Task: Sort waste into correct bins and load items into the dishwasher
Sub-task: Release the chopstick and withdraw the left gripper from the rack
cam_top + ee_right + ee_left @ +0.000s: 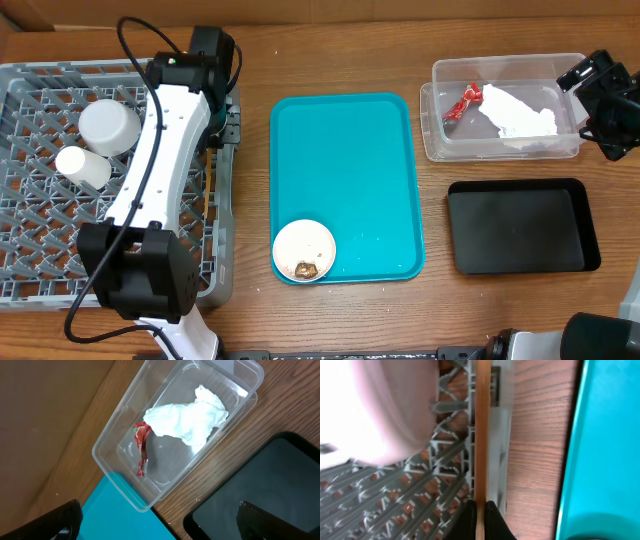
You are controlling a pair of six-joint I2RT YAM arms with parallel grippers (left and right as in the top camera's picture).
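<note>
**Left tool** (480, 512): the jaws are closed tight on a thin wooden chopstick (481, 435). The stick runs straight out ahead of the fingertips, along the side wall of the large grey plastic lattice dish rack (420, 500). On one side of the tool, a round white bowl (380, 405) sits over the rack floor. On the other side, past a strip of wooden desk (535, 435), is the teal serving tray (610, 450). Deeper in the rack, well beyond the tool, is a small white cup (82, 165).

**Right tool** (159, 512): the jaws are spread wide and hold nothing. Ahead of it, the clear rectangular plastic tub (107, 442) holds a crumpled shiny red wrapper (142, 447) and a crumpled white paper napkin (187, 417). The shallow black rectangular tray (265, 480) lies just beside the tub, near one finger.

Well apart from both tools, a small white bowl (304, 240) with a brown food scrap (306, 268) in it rests on the teal tray.
</note>
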